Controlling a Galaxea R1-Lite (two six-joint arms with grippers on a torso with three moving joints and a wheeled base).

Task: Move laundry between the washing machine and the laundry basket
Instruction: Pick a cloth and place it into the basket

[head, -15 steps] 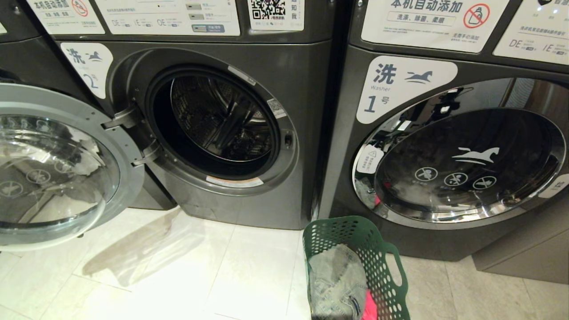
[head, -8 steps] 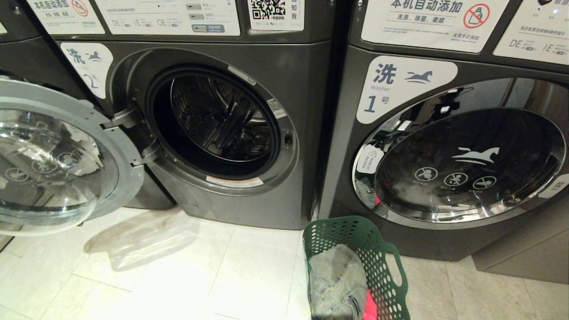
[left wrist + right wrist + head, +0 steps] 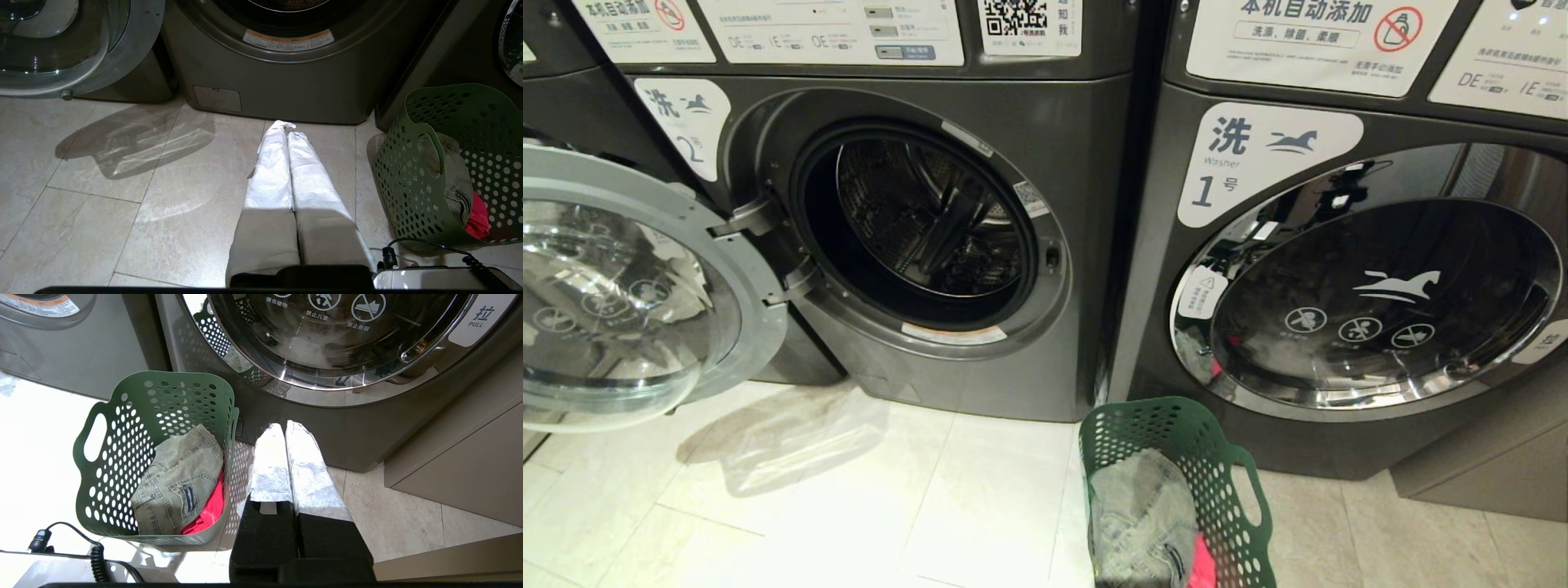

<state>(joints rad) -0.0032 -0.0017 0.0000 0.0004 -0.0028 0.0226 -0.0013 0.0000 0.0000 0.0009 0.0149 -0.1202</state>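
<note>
From the head camera, the washing machine (image 3: pixel 915 229) marked 2 stands with its round door (image 3: pixel 629 294) swung wide on its hinge, the drum (image 3: pixel 919 220) dark and showing bare metal ribs; beside it the machine marked 1 (image 3: pixel 1339 269) keeps its chrome-rimmed door closed; the laundry basket (image 3: pixel 1176 490) sits on the pale tiled floor (image 3: pixel 849 506) in front of the seam between the two machines, nearer the one marked 1, holding a folded pair of faded jeans (image 3: pixel 1139 514) over something red (image 3: pixel 1201 567); neither arm appears here.

From the left wrist camera, the left gripper (image 3: pixel 286 124) has its white-wrapped fingers (image 3: pixel 271 163) pressed flat together, clenched on nothing; straight ahead of the tips is the lower front panel of the open machine; the basket stands off to one side of the jaws, apart from them; the open door lies to the other side, farther ahead.

From the right wrist camera, the right gripper (image 3: pixel 285 424) is likewise clamped tight and empty, fingers (image 3: pixel 271 465) touching along their length; the basket stands just beside the jaws, jeans and red cloth (image 3: pixel 206 510) inside; ahead of the tips is the base of the closed machine below its glass door.
</note>
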